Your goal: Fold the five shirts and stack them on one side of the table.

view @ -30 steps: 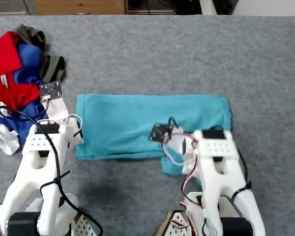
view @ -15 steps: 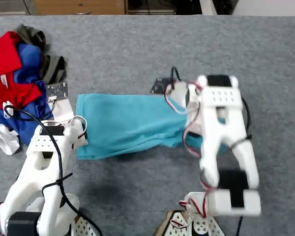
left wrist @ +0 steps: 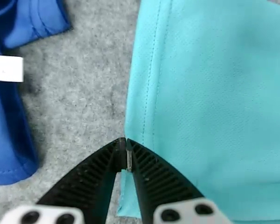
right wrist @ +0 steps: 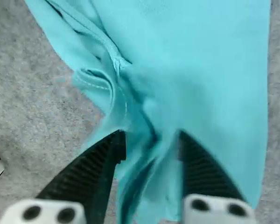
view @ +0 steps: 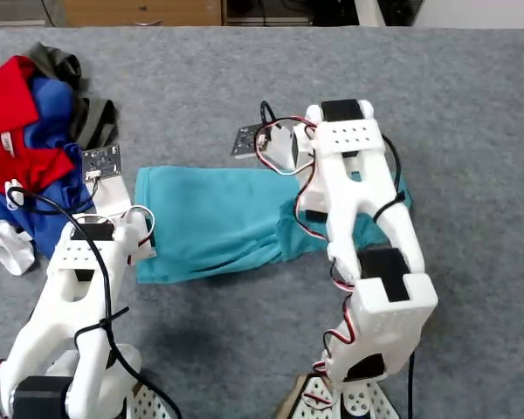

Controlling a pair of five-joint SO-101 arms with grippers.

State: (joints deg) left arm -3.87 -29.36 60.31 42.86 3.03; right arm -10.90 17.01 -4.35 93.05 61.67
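Surface is a grey felt-like table [view: 472, 105], with a wooden cabinet [view: 140, 12] along the top edge and a heap of red, blue and olive shirts [view: 26, 131] at upper left. The teal shirt [view: 210, 223] lies at centre, long axis running left to right, its right end rumpled under my right arm. My left gripper [left wrist: 126, 156] is clenched on its left hem; my right gripper [right wrist: 149, 140] is released, jaws apart astride bunched teal cloth.
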